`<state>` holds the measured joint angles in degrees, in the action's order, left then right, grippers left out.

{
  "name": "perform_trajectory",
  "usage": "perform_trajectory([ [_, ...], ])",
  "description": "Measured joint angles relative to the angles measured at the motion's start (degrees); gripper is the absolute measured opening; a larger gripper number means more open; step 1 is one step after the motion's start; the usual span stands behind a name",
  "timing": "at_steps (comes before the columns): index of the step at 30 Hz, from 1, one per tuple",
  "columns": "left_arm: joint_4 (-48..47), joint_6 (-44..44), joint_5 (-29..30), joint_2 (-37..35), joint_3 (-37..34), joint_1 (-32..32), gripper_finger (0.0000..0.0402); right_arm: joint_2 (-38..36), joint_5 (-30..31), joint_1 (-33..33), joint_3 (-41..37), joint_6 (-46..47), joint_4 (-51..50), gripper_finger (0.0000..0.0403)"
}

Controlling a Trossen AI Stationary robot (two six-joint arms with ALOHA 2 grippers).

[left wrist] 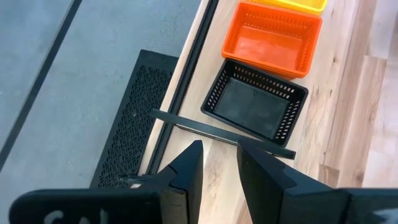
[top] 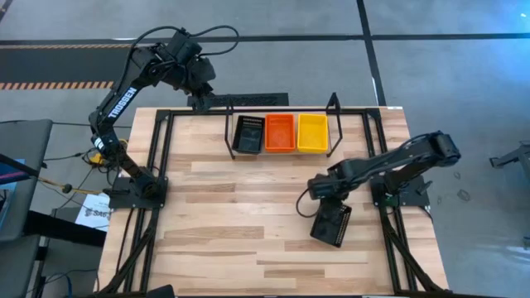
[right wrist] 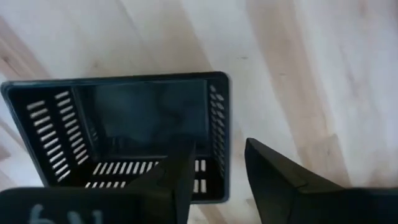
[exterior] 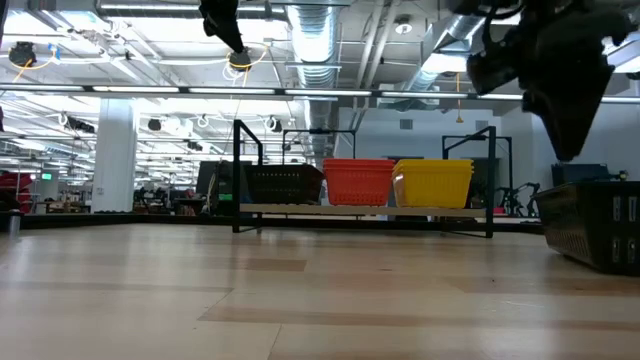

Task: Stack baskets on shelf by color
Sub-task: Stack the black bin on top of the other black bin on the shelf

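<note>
The shelf (top: 280, 154) stands along the table's (top: 248, 215) far edge and holds three baskets side by side: a black basket (top: 248, 134) at the left arm's end, an orange basket (top: 280, 132) in the middle and a yellow basket (top: 313, 132) at the right arm's end. From overhead I cannot tell whether any of these is a stack of several. A loose black basket (top: 332, 224) lies apart from the shelf on the table's right side, turned at an angle to the boards. The right gripper (top: 319, 202) hangs over that basket's far wall; in the right wrist view its fingers (right wrist: 273, 180) stand parted, one on each side of the wall, not pressing it, so the claw looks released. The left gripper (top: 201, 98) hovers off the table's far left corner, beyond the shelf's end post, with its fingers (left wrist: 189, 171) a small way apart and nothing between them.
</note>
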<state>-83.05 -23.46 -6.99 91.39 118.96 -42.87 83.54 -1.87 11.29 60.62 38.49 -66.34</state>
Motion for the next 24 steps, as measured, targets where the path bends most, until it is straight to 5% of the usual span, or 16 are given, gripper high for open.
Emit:
perform_trajectory([
  [12,-0.1,-0.7,0.0,0.0,0.0,0.0,0.0086,3.8,-1.2,0.0,-0.6,-3.0,2.7,0.0183],
  [24,-0.2,-0.7,0.1,0.0,0.0,0.0,0.0087,1.4,-2.9,-0.2,-10.7,1.6,11.0,0.0177],
])
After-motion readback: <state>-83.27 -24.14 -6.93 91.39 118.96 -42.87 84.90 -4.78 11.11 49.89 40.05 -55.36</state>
